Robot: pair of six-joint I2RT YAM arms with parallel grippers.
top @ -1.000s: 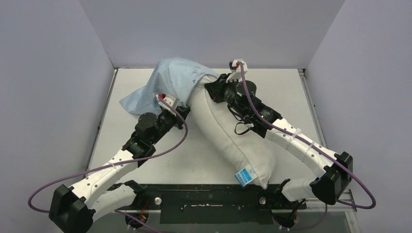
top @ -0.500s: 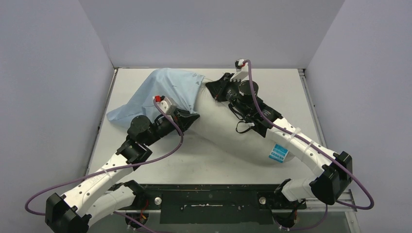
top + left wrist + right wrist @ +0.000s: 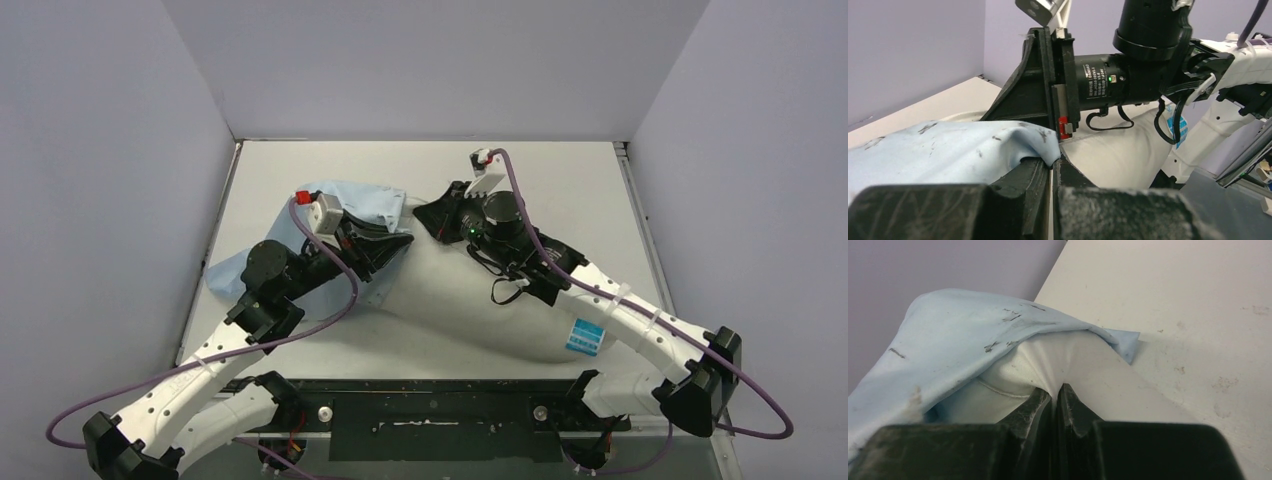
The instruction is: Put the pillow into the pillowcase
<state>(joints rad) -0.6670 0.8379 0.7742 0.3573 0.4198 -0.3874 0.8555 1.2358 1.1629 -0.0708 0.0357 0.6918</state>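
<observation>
Held up over the table (image 3: 600,200), the pillow (image 3: 470,310) was clamped by the right gripper (image 3: 1055,390), the pillowcase (image 3: 365,200) edge by the left gripper (image 3: 1054,161).

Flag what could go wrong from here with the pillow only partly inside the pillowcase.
1. The left gripper pinches only a thin fold of the pillowcase hem; a tug could pull it free.
2. The right gripper, shut on the pillow, sits right beside the left one, so they could collide.
3. Most of the pillow lies outside; the limp pillowcase may bunch rather than slide over it.
</observation>
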